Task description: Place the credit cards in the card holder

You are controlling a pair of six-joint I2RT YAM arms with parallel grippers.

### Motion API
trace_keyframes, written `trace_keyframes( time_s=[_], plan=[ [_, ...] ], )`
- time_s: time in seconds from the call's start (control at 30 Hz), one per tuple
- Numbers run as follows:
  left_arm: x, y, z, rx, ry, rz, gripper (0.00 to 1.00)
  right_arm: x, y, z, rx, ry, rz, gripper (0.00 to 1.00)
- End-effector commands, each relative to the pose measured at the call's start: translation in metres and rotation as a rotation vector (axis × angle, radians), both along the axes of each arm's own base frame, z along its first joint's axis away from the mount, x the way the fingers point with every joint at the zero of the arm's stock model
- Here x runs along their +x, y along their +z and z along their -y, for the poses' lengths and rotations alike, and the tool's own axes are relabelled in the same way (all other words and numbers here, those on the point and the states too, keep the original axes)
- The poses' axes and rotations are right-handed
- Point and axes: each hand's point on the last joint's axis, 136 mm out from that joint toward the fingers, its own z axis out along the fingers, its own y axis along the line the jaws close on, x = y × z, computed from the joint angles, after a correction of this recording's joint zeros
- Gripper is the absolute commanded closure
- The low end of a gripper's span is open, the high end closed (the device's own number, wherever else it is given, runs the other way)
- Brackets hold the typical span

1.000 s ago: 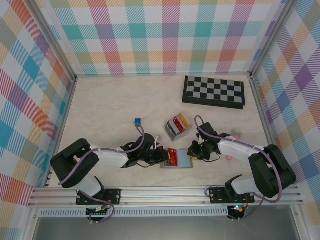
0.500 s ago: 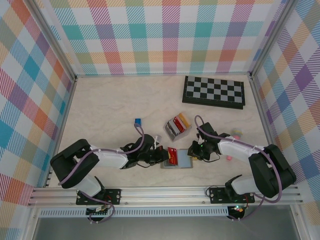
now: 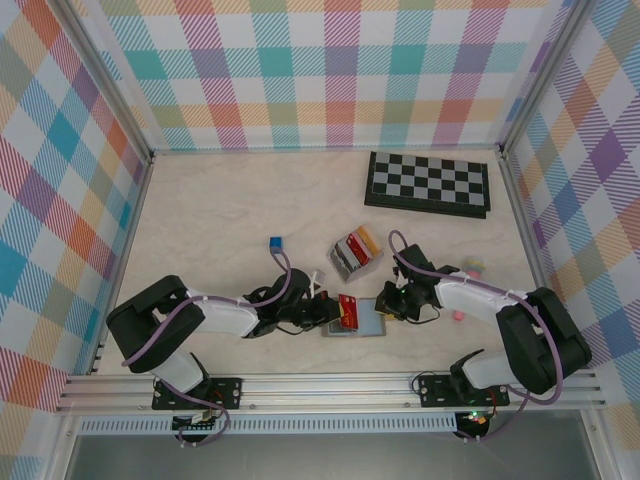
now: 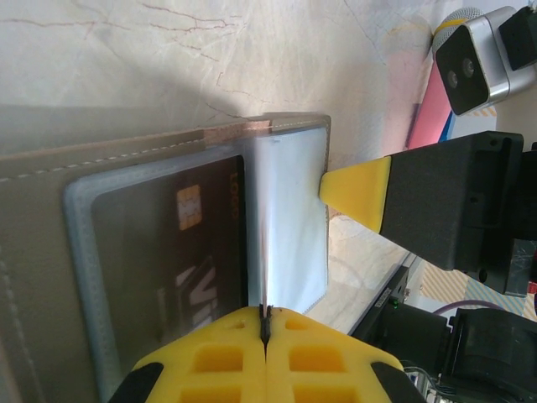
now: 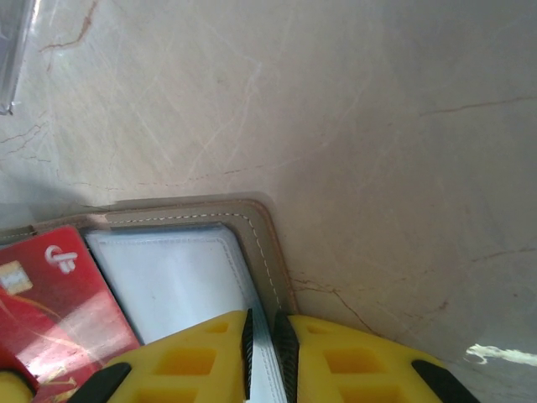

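Card-filing job, early stage: at the left side of the card holder (image 5: pixel 268 245), my left gripper (image 4: pixel 266 326) had its jaws pressed together on a thin pale edge standing over the holder's middle. Whether that edge was card or clear film, I could not tell. A dark card (image 5: pixel 52 312), chip showing, lay across the left half of the holder, which was spread open and flat. The card looked at least partly under the clear film there, but I could not judge how far it was seated. Just beyond the holder's far edge, a small rack (image 3: pixel 340 262) held the other credit cards (image 3: pixel 355 246), red and yellow among them, none of them filed. On the holder's right edge my right gripper (image 5: pixel 264 340) was clamped, jaws nearly together over the stitched rim, pinning it down. By my reckoning, one card at most was going in. The rest were left to fetch, and the holder's right half showed bare film with no card behind it.
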Motion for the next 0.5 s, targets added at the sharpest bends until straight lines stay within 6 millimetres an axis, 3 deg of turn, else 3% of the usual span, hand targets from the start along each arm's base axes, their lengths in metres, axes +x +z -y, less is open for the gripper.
trace_keyframes(
  time_s=[0.0,0.17,0.47],
  plan=[
    [-0.001,0.018,0.010,-0.045,-0.013,0.036,1.00,-0.018,-0.031,0.023,-0.129,-0.001,-0.067,0.80],
    [-0.002,0.019,0.012,-0.040,-0.016,0.025,1.00,-0.018,-0.030,0.022,-0.130,0.001,-0.068,0.80],
    [-0.007,-0.008,0.008,0.033,-0.009,-0.023,1.00,-0.016,-0.030,0.022,-0.132,0.002,-0.068,0.79]
  ],
)
